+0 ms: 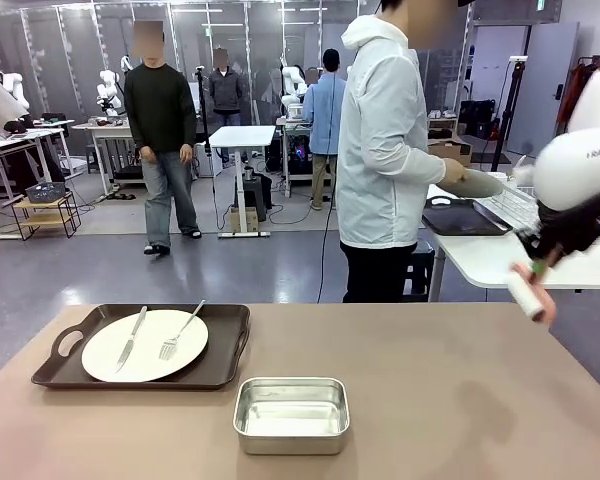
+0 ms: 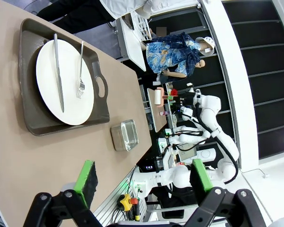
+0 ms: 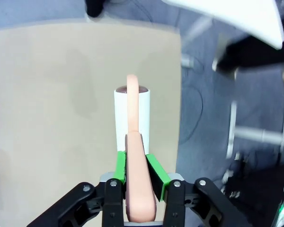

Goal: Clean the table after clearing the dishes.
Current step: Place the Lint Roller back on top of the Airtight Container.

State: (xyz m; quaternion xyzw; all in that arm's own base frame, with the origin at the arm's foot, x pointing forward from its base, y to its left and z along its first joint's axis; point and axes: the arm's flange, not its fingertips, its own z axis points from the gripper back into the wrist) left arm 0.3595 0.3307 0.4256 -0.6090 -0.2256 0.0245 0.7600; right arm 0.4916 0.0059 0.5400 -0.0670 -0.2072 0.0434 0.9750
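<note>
**Roller in hand, one setting left to clear**

My left gripper (image 2: 144,177) hung with its jaws wide apart and nothing between them, above the near part of the taupe-brown table (image 1: 430,400). I judged it was kept free for lifting. At the table's left sat the dark brown handled tray (image 1: 50,372). It carried the round white plate (image 1: 145,345), with the silver knife (image 1: 132,338) and fork (image 1: 180,333) lying on it, so clearing wasn't finished. The small rectangular steel pan (image 1: 291,413) stood near the middle front. Beyond the far edge, a person in a white jacket (image 1: 380,160) faced the white side table (image 1: 480,250), holding what looked like another plate. At the right, my right gripper (image 3: 137,165) was clamped on the handle of the pink-handled white roller (image 3: 131,118). It was moving quickly over the table's right edge.
</note>
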